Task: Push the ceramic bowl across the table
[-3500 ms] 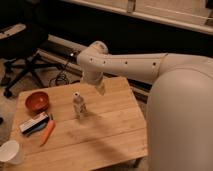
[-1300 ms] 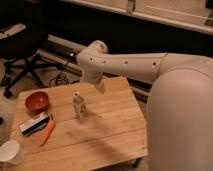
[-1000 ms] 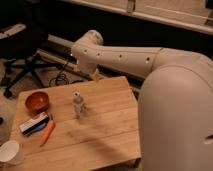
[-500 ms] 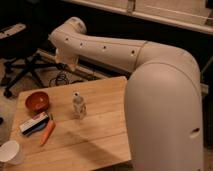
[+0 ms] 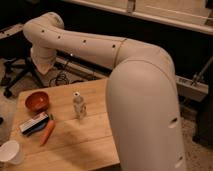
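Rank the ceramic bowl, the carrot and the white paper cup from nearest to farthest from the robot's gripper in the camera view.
The gripper hangs above the far left edge of the table.
1. The ceramic bowl: just below it, at the far left corner.
2. The carrot: farther forward, on the left side.
3. The white paper cup: at the near left corner.
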Tool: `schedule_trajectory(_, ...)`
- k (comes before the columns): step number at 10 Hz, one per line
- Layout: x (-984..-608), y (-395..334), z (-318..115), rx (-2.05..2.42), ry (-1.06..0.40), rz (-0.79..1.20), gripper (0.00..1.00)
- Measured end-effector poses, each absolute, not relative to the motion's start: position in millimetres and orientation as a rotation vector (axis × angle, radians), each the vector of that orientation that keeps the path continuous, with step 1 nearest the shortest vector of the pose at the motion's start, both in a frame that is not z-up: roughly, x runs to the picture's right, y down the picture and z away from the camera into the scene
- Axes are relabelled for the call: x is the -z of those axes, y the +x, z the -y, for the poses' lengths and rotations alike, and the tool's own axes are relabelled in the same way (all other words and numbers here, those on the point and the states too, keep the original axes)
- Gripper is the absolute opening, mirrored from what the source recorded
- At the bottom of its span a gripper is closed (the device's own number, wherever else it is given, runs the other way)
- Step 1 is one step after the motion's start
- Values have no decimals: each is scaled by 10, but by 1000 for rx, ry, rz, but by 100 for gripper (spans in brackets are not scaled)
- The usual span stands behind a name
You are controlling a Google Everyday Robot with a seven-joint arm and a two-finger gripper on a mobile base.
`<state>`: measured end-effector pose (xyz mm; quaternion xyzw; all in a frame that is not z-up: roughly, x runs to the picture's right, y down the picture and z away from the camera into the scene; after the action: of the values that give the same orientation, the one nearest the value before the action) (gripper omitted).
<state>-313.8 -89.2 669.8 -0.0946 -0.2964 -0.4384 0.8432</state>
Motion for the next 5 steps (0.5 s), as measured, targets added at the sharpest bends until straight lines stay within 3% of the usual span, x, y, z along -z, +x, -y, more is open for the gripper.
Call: schedule_trajectory(5,-6684,-3885,578,825,-346,770,0)
